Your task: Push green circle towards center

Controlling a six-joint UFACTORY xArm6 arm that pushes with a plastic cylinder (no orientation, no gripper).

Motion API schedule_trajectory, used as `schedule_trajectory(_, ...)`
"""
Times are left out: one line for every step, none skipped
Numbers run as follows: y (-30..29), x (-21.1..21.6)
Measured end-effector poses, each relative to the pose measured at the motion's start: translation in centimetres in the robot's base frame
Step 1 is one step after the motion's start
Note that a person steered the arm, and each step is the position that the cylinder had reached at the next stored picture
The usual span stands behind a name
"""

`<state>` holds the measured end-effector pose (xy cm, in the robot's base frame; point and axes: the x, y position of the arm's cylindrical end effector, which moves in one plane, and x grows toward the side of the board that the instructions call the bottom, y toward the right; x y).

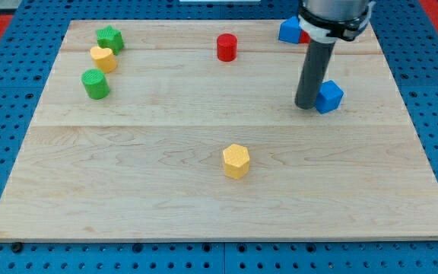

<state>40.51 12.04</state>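
Observation:
The green circle [95, 84] stands near the board's left edge, in the upper left. A yellow heart-like block [103, 58] sits just above it, and a green star [110, 39] above that. My tip [307, 104] rests on the board at the upper right, touching the left side of a blue block [329, 97]. The tip is far to the right of the green circle.
A red cylinder [226, 47] stands near the top middle. A yellow hexagon [236, 160] lies below the board's centre. Another blue block [289, 30] sits at the top right, partly behind the arm, with a bit of red beside it. The wooden board [204, 213] lies on a blue pegboard.

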Motion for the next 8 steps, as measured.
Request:
schedule_trajectory(-7.0, 1.9)
schedule_trajectory(-16.8, 2.1)
schedule_trajectory(-25.8, 2.1)
schedule_trajectory(-34.0, 2.1)
schedule_trajectory(-39.9, 0.6)
schedule_trajectory(-42.2, -2.9)
schedule_trajectory(-41.2, -5.4)
schedule_trajectory(-38.0, -5.1)
